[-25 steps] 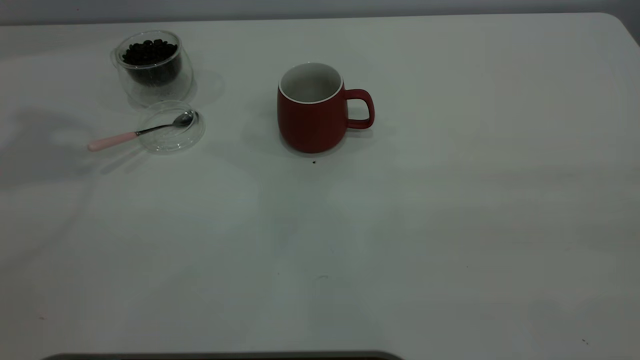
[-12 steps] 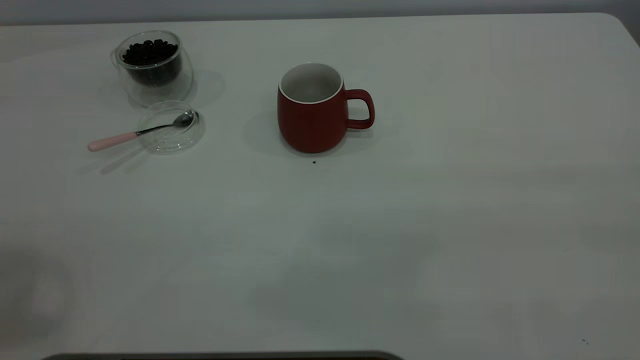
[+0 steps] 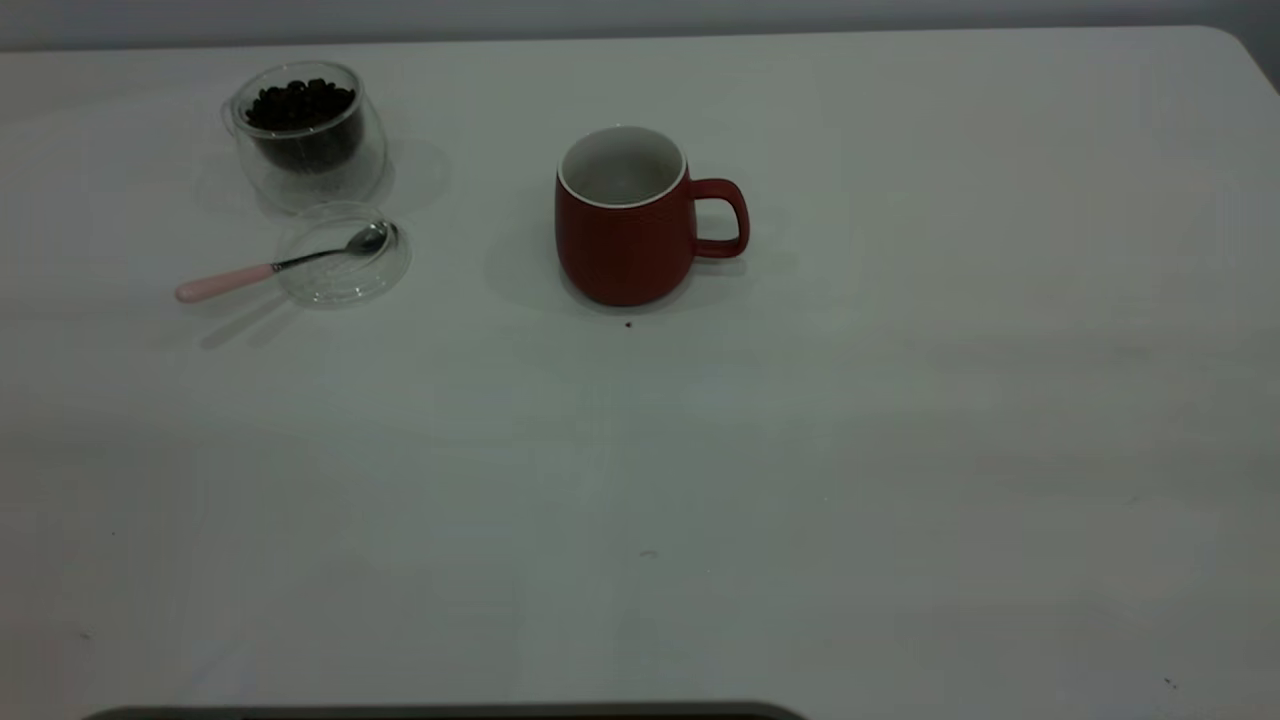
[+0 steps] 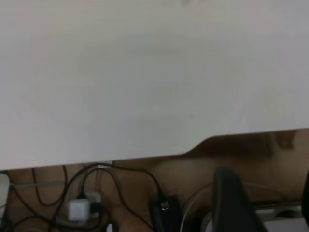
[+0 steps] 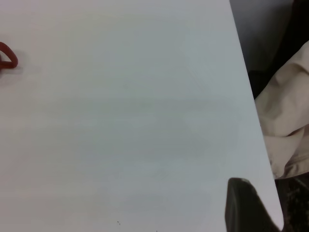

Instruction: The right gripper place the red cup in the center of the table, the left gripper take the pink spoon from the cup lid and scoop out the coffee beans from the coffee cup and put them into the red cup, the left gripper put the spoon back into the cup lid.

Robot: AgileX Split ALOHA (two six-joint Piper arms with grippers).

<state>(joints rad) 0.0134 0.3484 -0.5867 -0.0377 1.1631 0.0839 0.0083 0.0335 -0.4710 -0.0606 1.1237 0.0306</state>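
The red cup [image 3: 625, 225] stands upright near the middle of the table [image 3: 900, 420], handle to the right; its inside looks white. Its handle [image 5: 7, 57] shows at the edge of the right wrist view. The coffee cup [image 3: 305, 135], holding coffee beans [image 3: 300, 105], stands at the back left. The cup lid [image 3: 342, 255] lies just in front of it. The pink spoon [image 3: 235, 278] rests with its bowl in the lid. Neither gripper shows in the exterior view. My left gripper [image 4: 265, 174] is open beyond the table edge. One of my right gripper's fingers [image 5: 244, 205] shows near the table's right edge.
A tiny dark speck [image 3: 628, 323] lies just in front of the red cup. Cables and a plug [image 4: 79, 208] lie below the table edge in the left wrist view. Pale cloth [image 5: 287, 130] hangs beyond the table's edge in the right wrist view.
Cup, lid, spoon and glass have not moved. A shadow on the table's left side slid toward the front edge and is gone now.
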